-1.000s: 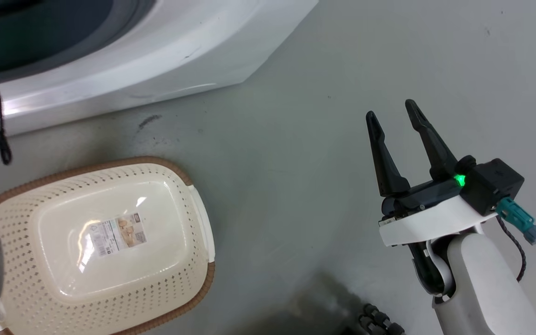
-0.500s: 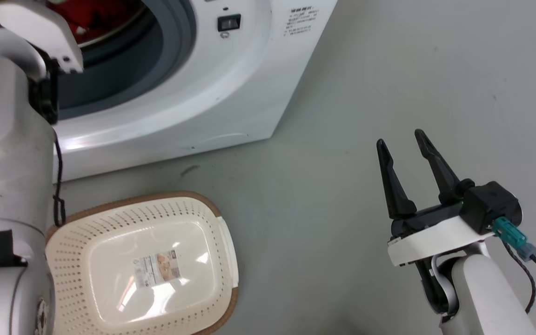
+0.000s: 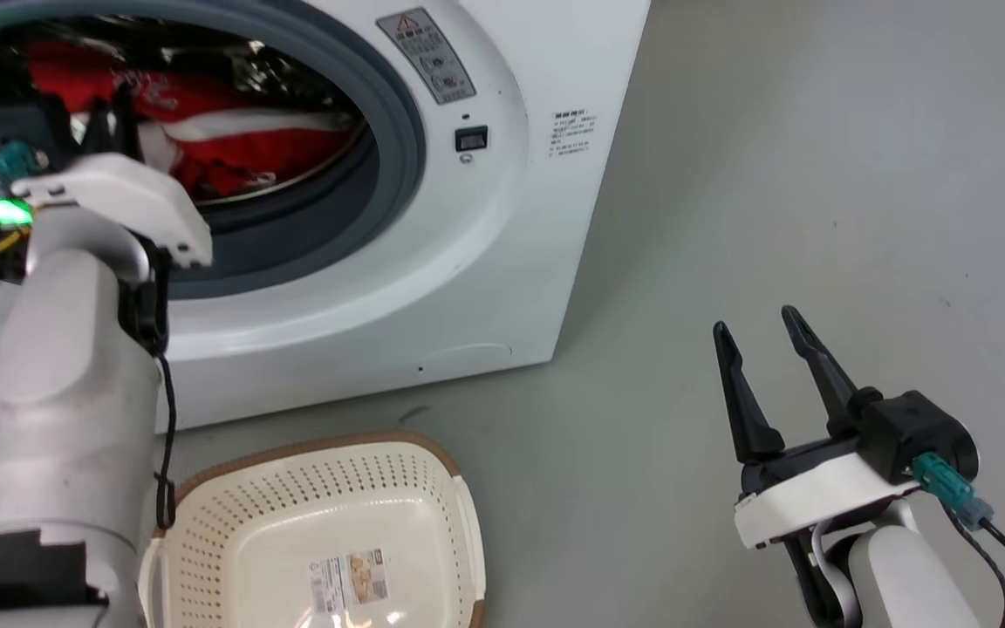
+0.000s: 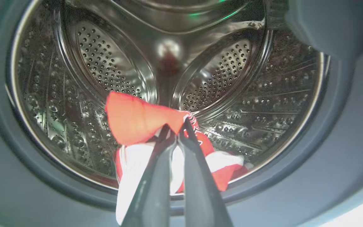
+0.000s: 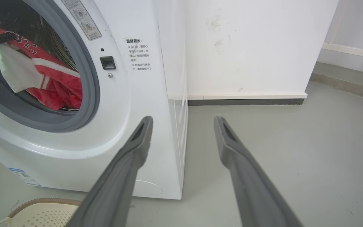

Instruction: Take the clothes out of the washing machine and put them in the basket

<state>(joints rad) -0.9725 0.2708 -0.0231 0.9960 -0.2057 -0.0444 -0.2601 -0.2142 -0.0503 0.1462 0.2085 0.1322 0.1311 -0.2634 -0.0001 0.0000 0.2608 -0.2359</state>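
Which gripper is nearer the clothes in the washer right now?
Left. The left gripper reaches into the washer, fingers shut on the clothes. The right gripper hangs open over the floor, off to the washer's right, well clear of them.

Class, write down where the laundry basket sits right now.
In the head view the basket stands on the floor at bottom centre-left, just in front of the washing machine, below its open drum mouth and beside the left forearm.
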